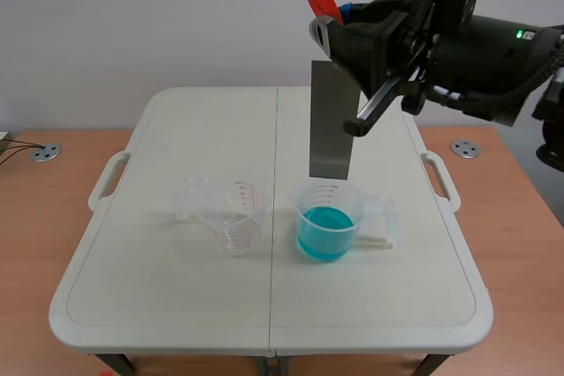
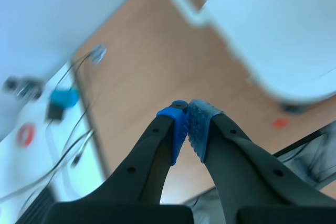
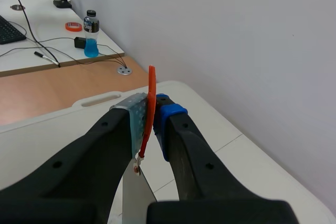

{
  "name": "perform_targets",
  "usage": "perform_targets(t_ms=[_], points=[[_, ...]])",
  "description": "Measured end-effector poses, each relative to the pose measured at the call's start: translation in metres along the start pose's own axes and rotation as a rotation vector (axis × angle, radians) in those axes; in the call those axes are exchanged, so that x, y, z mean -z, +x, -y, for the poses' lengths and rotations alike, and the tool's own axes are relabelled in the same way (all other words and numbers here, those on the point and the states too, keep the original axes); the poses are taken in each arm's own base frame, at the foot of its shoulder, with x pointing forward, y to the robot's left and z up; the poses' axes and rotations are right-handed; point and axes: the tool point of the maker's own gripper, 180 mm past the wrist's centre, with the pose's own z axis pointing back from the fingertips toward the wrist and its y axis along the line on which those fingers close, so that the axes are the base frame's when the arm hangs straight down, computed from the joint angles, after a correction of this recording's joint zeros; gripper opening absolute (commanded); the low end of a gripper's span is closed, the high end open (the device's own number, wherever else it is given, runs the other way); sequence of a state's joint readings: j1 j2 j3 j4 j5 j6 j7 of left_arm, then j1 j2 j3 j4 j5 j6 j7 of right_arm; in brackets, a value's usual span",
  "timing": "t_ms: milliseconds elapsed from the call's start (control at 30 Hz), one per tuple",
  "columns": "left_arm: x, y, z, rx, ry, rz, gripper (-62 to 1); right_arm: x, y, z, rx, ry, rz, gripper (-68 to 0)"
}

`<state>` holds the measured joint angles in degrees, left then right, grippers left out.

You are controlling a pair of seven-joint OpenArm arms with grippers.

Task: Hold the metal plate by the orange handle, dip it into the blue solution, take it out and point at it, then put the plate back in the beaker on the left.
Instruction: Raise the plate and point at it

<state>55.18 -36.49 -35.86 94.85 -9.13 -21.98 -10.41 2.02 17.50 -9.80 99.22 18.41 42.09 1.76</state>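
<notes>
I am working in a lab room that looks like an office. A white folding table (image 1: 176, 305) sits on a wooden desk (image 1: 44, 217) by a plain white wall (image 1: 176, 15). On the table stand a clear beaker (image 1: 231, 213) and a beaker of blue liquid (image 1: 325, 233). Another desk (image 3: 31, 56) has a keyboard (image 3: 8, 30), wires (image 3: 37, 43), a tape roll (image 3: 73, 25) and a bottle (image 3: 91, 34).

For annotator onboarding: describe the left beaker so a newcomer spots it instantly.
On the white folding table, two clear measuring beakers flank the centre seam. The left beaker stands just left of the seam. It has red scale marks and no colour inside, whereas the right beaker holds blue solution.
</notes>
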Motion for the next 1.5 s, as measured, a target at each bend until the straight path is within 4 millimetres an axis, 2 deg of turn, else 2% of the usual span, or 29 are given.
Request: perform_targets(t_ms=[233,433,533,867,1200,1500], points=[[0.024,0.046,0.037,0.003,-0.212,0.147,-59.8,0.001,0.004,-0.002,0.028,0.006,-0.001,-66.2],[0.052,0.088,0.056,0.025,-0.287,0.281,-59.8,0.001,0.004,-0.002,0.033,0.009,-0.002,-66.2],[0.062,0.105,0.074,0.026,-0.349,0.331,-59.8,0.001,0.004,-0.002,0.033,0.009,-0.003,-66.2],[0.096,0.137,0.136,0.058,-0.514,0.365,-59.8,0.001,0.001,-0.002,0.033,0.01,-0.023,-66.2],[0.131,0.16,0.174,0.048,-0.589,0.394,-59.8,0.001,0.001,-0.002,0.033,0.01,-0.021,-66.2],[0.154,0.171,0.194,0.089,-0.619,0.393,-59.8,0.001,0.001,-0.002,0.033,0.01,-0.022,-66.2]])
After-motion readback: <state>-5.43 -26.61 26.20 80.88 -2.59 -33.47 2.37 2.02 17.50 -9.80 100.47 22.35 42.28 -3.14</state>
